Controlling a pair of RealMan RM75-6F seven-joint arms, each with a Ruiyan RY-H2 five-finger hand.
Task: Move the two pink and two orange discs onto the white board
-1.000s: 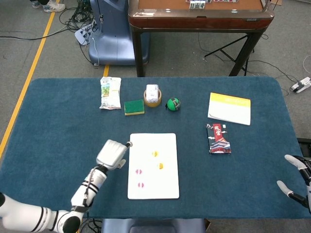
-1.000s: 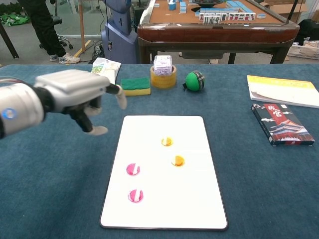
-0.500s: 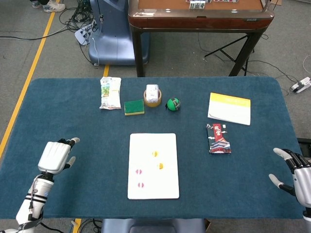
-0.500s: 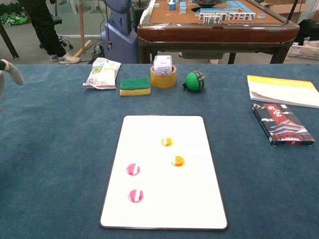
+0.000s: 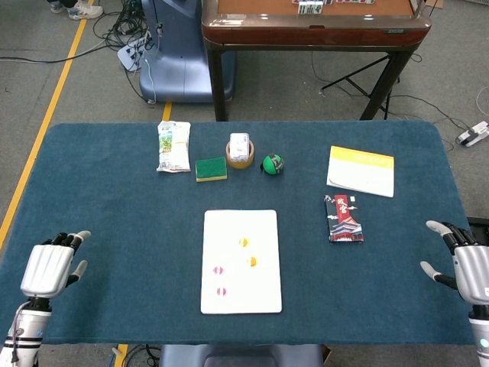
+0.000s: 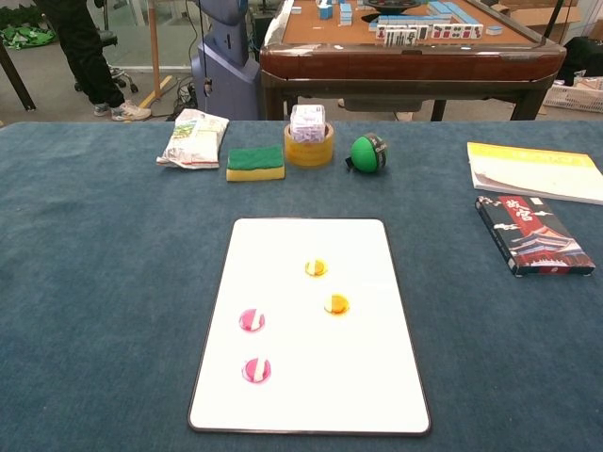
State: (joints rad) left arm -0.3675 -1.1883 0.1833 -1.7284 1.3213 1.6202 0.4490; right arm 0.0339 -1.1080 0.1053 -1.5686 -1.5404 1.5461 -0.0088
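The left hand is drawing back toward the near-left corner of the desk (image 5: 92, 214). Left hand (image 5: 49, 268), which a second ago was hovering just beside the left edge of the board (image 5: 241, 261), is now hovering at the near-left corner, fingers apart and holding nothing; it is no longer showing in the chest view at all. Right hand (image 5: 466, 265) is hanging at the near-right edge, fingers spread and empty, having shifted only slightly.

All four discs are lying on the board: two orange discs (image 6: 317, 267) toward the middle, slightly right of centre, and two pink discs (image 6: 252, 320) nearer and to the left, each apart from the others. None has shifted between frames.

With every disc resting on the board and the left hand pulling well clear, the task is looking finished, and this retreat is reading as a return to rest rather than a reach for anything more.
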